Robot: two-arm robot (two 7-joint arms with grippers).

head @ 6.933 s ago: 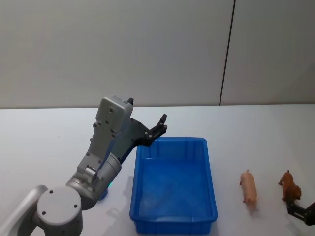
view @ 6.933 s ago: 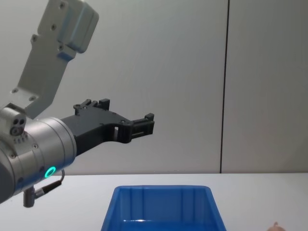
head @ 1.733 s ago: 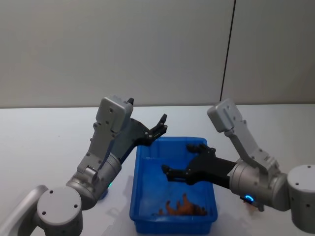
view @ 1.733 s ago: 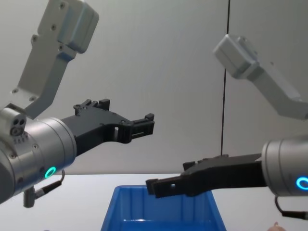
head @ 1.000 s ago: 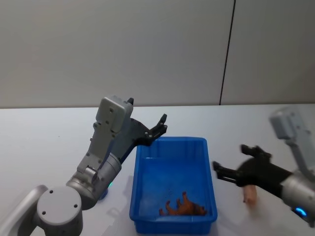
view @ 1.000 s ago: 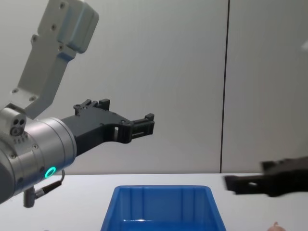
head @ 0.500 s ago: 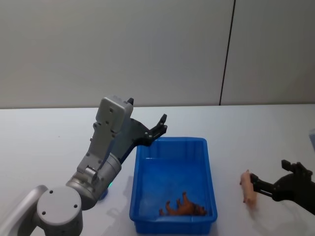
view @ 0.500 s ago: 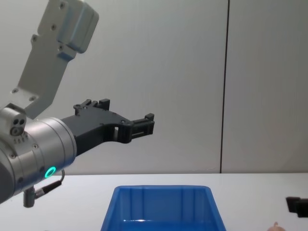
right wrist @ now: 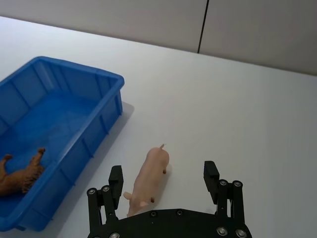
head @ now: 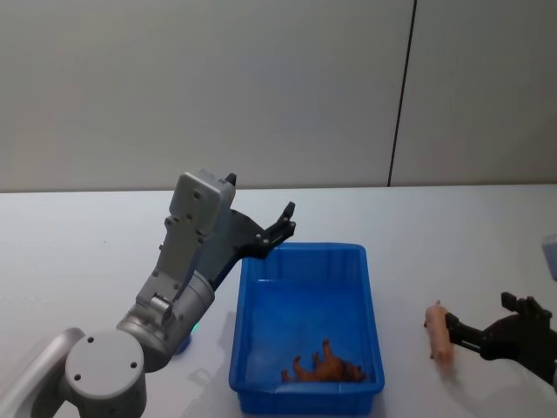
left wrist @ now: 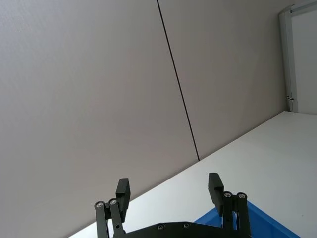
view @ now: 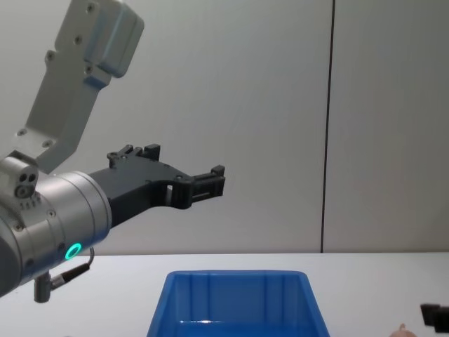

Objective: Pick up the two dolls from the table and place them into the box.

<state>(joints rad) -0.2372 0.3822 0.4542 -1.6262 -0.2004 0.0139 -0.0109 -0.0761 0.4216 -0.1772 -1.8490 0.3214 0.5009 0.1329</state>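
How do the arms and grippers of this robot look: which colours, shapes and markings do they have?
The left arm is silver-grey with round joints, a pale boxy housing, a glowing green ring light and a thin dark cable. The left gripper and right gripper are matt black, each with two flat, squared fingers and small silver screws.

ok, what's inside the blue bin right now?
Only the brown lion toy, on its side by the near wall of the blue bin; rest of the floor bare. Its underside is hidden. The pink pig toy is outside.
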